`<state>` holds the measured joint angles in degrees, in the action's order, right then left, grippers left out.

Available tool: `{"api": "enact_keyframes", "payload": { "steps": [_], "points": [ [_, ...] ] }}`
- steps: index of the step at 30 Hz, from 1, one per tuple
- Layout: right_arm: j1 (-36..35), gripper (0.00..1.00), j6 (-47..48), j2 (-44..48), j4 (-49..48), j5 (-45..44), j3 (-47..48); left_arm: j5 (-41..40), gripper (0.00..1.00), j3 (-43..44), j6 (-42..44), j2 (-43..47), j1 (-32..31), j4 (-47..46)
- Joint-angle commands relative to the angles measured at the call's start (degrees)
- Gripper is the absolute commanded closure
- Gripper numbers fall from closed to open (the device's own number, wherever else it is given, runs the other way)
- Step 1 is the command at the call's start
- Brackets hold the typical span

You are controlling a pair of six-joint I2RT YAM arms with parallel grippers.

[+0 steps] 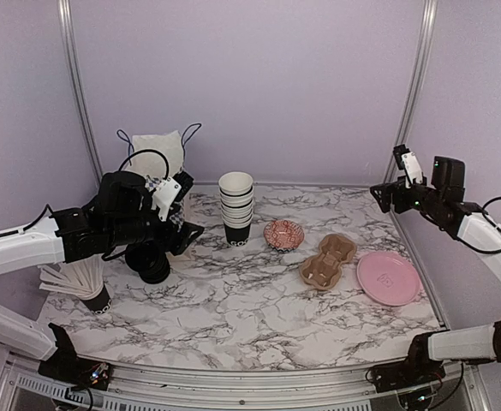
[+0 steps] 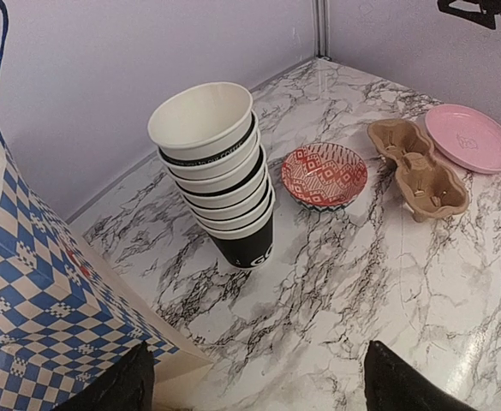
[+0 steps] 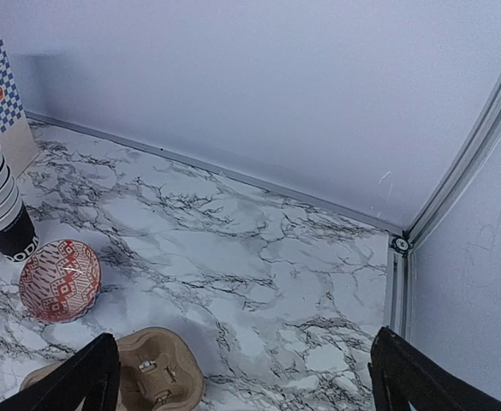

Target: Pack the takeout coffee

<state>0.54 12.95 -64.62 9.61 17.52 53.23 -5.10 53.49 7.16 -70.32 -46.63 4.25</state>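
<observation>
The left jaws stand wide apart and hold nothing. In the left wrist view only two dark fingertips [image 2: 117, 385] show, one at each bottom corner, with bare marble surface [image 2: 336, 282] between them. They hang to the left of the cup stack [image 1: 235, 208], facing it. They are just beside the blue-checked paper bag [image 2: 36, 325], which stands left of the cup stack near the back wall. Whether a fingertip touches the bag cannot be told.

The right jaws are spread just as wide and also hold and touch nothing. Their fingertips [image 3: 79, 381] frame the bottom corners of the right wrist view. They are raised well above the surface, far to the right of the cup stack.

The takeout coffee cannot be picked out with certainty. A low black round thing [image 1: 152, 264] stands on the surface left of the cup stack and nearer the arm bases, under the left arm's wrist. From above it reads as all black, with no white print to be made out. Whether it is a lidded cup or only lids cannot be told.

Right of the cup stack lie a red patterned bowl [image 1: 283, 233], then a brown cup carrier [image 1: 328, 261], then a pink plate [image 1: 388, 277].
</observation>
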Motion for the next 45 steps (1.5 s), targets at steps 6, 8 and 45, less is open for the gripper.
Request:
{"api": "enact_keyframes", "payload": {
  "steps": [6,8,45],
  "points": [
    [-0.15,0.01,10.07,-1.66,7.21,15.47,7.25,-1.93,0.15,0.55,1.21,1.58,-0.1,0.49],
    [-2.03,0.05,14.24,-3.25,10.58,19.92,10.17,-1.93,0.15,0.56,1.34,1.43,-0.06,0.54],
    [-42.07,0.62,24.34,-56.26,34.64,0.93,69.92,-1.64,0.15,0.12,2.0,2.84,-0.05,0.67]
  ]
}}
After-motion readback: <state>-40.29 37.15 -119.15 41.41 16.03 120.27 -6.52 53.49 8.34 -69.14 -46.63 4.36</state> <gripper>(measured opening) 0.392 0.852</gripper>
